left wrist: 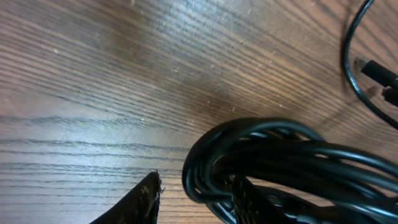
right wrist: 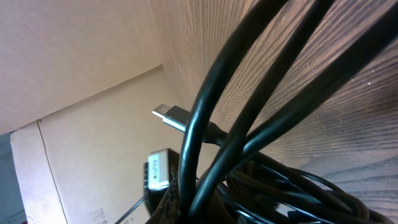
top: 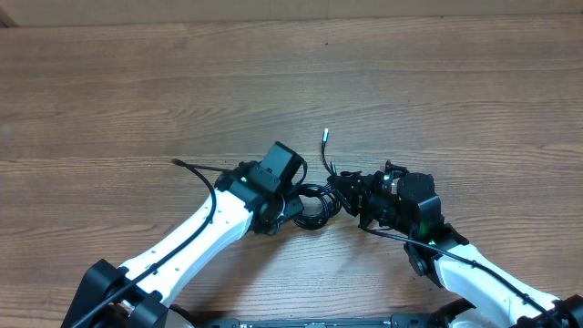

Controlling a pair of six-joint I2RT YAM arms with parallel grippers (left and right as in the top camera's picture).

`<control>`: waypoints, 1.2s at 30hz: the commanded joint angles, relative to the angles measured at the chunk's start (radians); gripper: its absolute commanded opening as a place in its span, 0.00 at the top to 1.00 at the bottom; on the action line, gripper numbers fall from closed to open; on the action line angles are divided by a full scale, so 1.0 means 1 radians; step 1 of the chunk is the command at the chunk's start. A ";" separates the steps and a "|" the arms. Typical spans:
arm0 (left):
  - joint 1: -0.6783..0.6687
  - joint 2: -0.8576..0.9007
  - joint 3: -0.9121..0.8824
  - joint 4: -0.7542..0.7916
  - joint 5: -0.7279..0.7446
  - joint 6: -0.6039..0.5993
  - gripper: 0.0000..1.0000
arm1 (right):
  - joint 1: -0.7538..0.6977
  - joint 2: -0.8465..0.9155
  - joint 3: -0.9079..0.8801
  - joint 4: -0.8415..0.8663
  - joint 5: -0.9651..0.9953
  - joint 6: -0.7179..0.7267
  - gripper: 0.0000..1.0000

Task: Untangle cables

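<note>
Showing, from overhead, the cables [top: 316, 202] bunching into a small black knot around the middle of the surface [top: 109, 82], nearer the edge by the arm bases than the far edge. Sending one strand out toward the far edge, ending in a silvery plug [top: 323, 133]. Closing in from both sides: the left tool [top: 293, 208] touching the knot's left, the right tool [top: 344, 187] reaching its right.

Revealing, in the left wrist view alone, the fingers [left wrist: 134, 204] standing apart, with the bend of the looped bundle lying between them, unpinched. Filling the right wrist view with dark strands crossing close to the lens, the plug pointing out behind them. Hiding the right tool's fingers there, so not telling whether apart or clamped.
</note>
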 commanded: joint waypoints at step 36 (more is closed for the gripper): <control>0.048 0.000 -0.038 0.061 -0.079 -0.190 0.95 | 0.004 -0.002 0.014 -0.307 -0.043 -0.028 0.36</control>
